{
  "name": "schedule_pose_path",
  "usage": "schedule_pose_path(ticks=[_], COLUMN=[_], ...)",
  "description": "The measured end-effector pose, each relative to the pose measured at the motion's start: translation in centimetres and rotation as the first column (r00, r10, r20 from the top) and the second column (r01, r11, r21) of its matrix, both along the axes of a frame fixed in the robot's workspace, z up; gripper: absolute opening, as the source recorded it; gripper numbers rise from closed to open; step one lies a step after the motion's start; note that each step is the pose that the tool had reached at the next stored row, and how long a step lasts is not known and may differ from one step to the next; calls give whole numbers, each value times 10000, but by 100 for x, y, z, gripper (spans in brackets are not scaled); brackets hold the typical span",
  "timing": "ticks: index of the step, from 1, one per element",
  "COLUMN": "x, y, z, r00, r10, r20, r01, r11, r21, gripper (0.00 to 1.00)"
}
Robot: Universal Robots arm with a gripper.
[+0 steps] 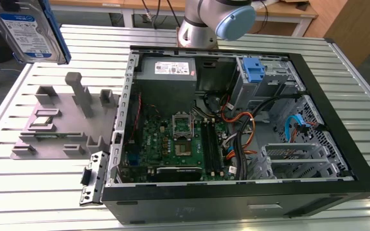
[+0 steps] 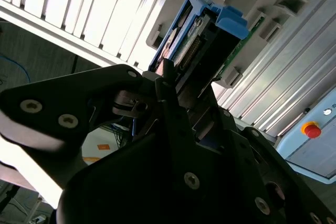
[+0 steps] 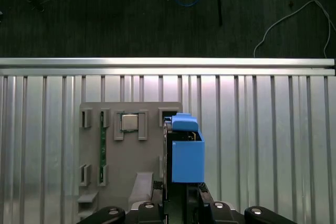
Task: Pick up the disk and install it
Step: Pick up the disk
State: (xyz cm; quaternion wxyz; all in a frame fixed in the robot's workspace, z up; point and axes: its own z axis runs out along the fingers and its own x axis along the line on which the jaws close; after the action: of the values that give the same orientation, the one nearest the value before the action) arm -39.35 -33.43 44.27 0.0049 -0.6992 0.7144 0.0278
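The hand (image 3: 181, 199) was clamped tight on the disk (image 3: 187, 156), gripping it by one end. In the first wrist view the disk stood on its thin edge, and its blue frame pointed away from the hand. That grip probably kept the far end free and stopped the disk from slipping. The disk hung in the air and touched nothing but the hand. In the exterior view it was high up at the exterior view's left, with its white-and-blue label showing.

Under it sat the grey holder (image 3: 131, 145), with a small chip (image 3: 129, 123) resting in one of its slots. Its posts looked made to keep parts standing up, so the hand could reach them.

The holder lay on the worktop (image 3: 262, 129), which was made of long silver slats. Beside it lay the open computer box (image 1: 191, 207), on its side so the inside faced up. A blue bracket (image 1: 254, 70) sat at its far end, near the grey power box (image 1: 172, 70). Past the worktop's edge was a dark floor (image 3: 105, 19) with loose cables (image 3: 217, 3).
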Motion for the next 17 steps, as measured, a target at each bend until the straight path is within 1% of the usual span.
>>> schedule_pose_path(ticks=[17], x=[0], y=[0], z=[78], r00=[10000], r10=[0], r20=[1], r01=[0], r11=[10000], r21=[0], gripper=[35])
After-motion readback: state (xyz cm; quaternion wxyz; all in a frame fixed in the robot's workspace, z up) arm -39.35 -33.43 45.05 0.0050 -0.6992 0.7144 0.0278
